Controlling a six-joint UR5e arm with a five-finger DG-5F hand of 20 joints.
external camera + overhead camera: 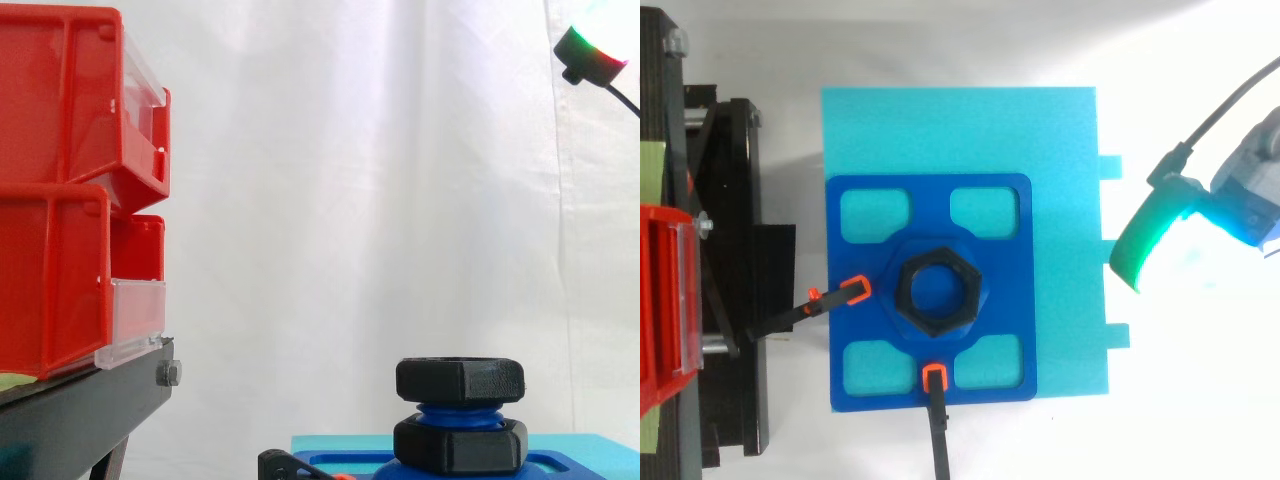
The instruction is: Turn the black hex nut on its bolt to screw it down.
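A black hex nut [460,378] sits at the top of a blue threaded bolt [459,414], with a second black nut [460,445] below it at the bolt's foot. From above, the top nut [940,290] lies at the centre of a square blue plate [930,200] on a cyan mat [1060,150]. My hand [1145,245] glows green and cyan off the mat's right edge, well apart from the nut. In the side view the hand [590,45] is high in the top right corner, far above the nut.
Two black clamps with orange tips [855,291] [933,375] hold the plate at its left and front edges. Red bins [70,200] are stacked on a black stand [80,420] at the left. A white curtain hangs behind.
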